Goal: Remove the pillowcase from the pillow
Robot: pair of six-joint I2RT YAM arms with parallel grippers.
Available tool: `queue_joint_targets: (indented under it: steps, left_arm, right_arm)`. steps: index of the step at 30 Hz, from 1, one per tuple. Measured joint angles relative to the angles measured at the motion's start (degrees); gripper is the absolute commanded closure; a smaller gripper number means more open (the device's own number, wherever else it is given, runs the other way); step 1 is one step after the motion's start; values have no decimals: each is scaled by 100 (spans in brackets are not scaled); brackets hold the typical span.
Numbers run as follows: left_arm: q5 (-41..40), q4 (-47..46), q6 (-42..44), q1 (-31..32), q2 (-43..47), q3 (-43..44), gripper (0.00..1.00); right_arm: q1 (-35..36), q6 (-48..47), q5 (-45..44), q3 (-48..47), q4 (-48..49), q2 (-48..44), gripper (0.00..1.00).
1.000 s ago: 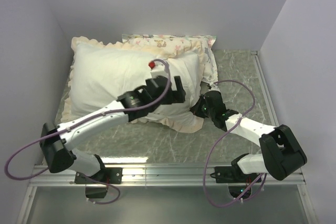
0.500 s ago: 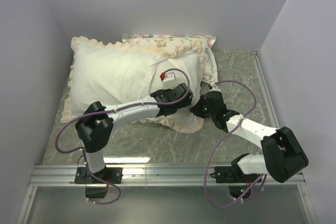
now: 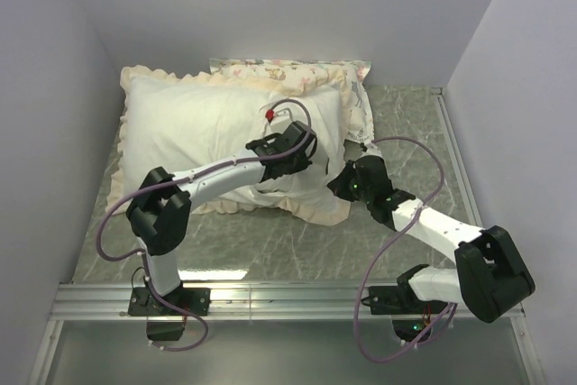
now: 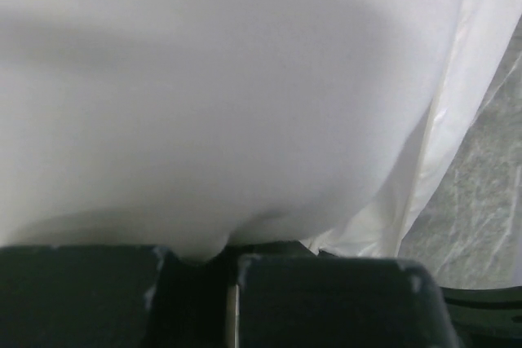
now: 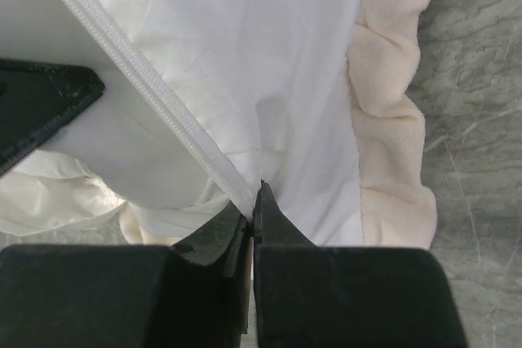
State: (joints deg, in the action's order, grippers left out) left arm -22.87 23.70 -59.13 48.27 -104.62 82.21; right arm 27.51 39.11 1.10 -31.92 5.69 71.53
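A grey-green marbled tabletop (image 3: 410,128) sits boxed in by plain, pale lilac-white walls (image 3: 288,6) behind it and on both its sides. A brushed aluminium rail (image 3: 297,298) runs along its near edge, beside a bright patch of glare (image 3: 213,274).

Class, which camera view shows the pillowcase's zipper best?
The right wrist view: the zipper runs diagonally to the right pincer, close and sharp. The top view is too distant; the left wrist view shows mostly pillow, no zipper.
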Motion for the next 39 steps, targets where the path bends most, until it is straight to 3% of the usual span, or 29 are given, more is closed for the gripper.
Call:
queue_joint_targets:
  steps: [12,28,39]
  left_arm:
    - [1102,323,87,-887,535,201,100]
    - [2402,1029,120,-1836,654,868,99]
    - [3101,1322,-35,-2465,627,1414,100]
  right_arm:
    - [11,59,4,227,601,-181,100]
    - [48,369,94,531,1574,-186,100]
    - [382,446,-199,664,1687,-168,100]
